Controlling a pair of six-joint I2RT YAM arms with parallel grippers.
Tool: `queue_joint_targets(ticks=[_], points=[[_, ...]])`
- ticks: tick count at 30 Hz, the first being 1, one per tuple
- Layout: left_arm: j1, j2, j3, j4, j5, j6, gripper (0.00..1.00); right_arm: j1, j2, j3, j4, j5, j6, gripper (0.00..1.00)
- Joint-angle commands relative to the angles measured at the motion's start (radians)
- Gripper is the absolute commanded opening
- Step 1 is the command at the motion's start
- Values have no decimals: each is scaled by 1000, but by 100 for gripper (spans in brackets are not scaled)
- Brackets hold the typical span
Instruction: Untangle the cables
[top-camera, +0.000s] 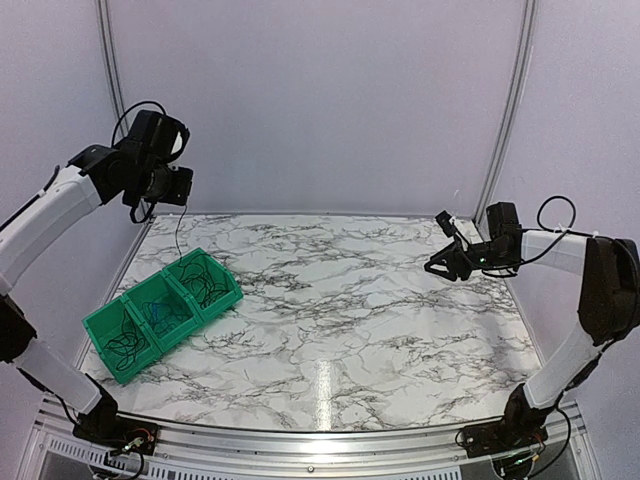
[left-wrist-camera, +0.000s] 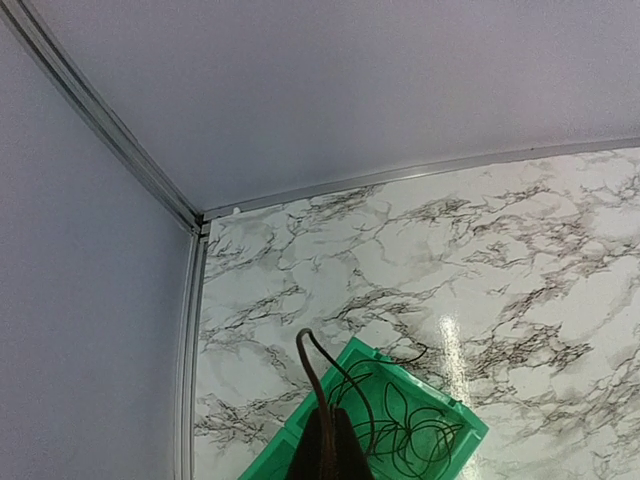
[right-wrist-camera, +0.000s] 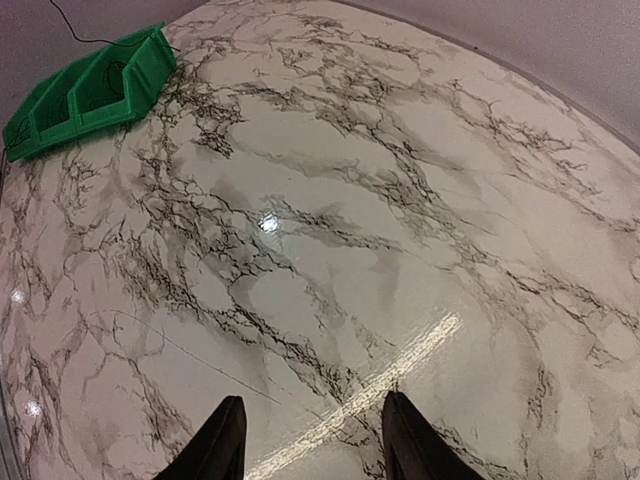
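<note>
Cables (top-camera: 205, 283): black loops, one blue, lying in all three compartments of the green bin (top-camera: 98, 332) at the table's (top-camera: 380, 310) left side. One black strand (top-camera: 178, 232) rises from the far compartment to our left gripper (left-wrist-camera: 328, 445), which is clenched on it high above. Right gripper (right-wrist-camera: 315, 398): spread, empty, well apart. We judge a slow, straight lift best, watching that neighbouring loops do not snag or drag the bin.

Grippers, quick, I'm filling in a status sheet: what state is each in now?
Left gripper: shut on a cable.
Right gripper: open, holding nothing.
</note>
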Motion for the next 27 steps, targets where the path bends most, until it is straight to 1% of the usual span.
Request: queue_joint_targets(ticks=[1,3,10,13,16,18,23,25,27], points=[[3,62,12,16,-101,51,0,7,4,40,-12,-4,-19,47],[3,61,26,19,-112,56,0,6,2,40,-13,-3,-21,47],[3,-2,56,55,10,68,0,8,13,44,-18,-2,-23,47],[2,-40,59,65,136,99,0,9,15,44,-18,-1,-24,47],[2,-71,48,69,310,137,0,9,15,44,-18,-1,-24,47],[2,-86,39,66,367,131,0,11,16,44,-19,0,-24,47],[2,-136,-24,69,420,105,0,12,17,44,-20,2,-25,47],[2,-150,-60,67,409,98,0,13,18,44,-21,3,-27,47],[2,-161,-96,66,369,92,0,12,18,44,-21,2,-27,47]])
